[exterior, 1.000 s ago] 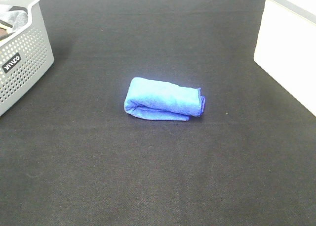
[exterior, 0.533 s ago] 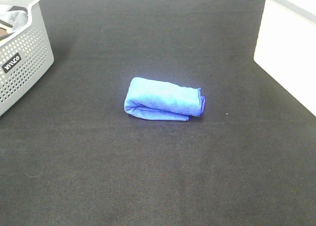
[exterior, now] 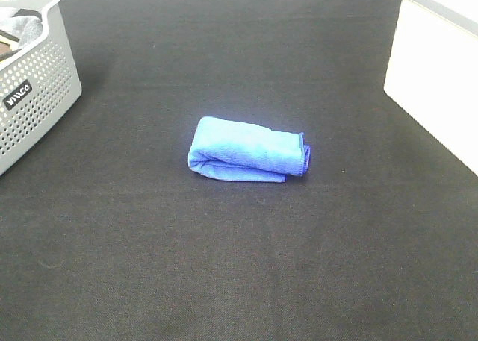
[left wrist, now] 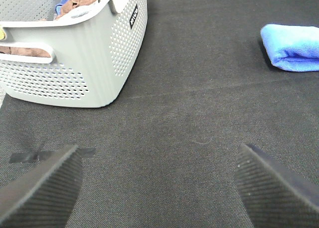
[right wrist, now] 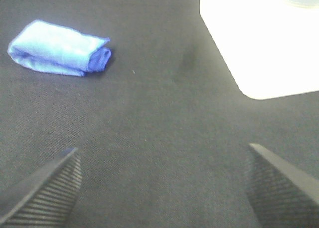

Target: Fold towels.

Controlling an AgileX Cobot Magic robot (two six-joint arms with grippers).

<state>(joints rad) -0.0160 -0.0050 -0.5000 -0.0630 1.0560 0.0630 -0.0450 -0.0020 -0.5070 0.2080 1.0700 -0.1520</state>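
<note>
Black fabric covers my worktop (exterior: pixel 224 266), and the blue towel (exterior: pixel 248 150) lies folded into a small bundle near its middle, touching nothing else. Both my jaws stand wide and hold nothing: the left gripper (left wrist: pixel 159 188) hangs near the grey perforated basket (left wrist: pixel 84 63) at the worktop's left edge, the right gripper (right wrist: pixel 162 188) near a white box (right wrist: pixel 259 38).

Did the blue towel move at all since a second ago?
No. The blue towel lies folded at the same spot on the black table, the same way off from the grey basket as before.
</note>
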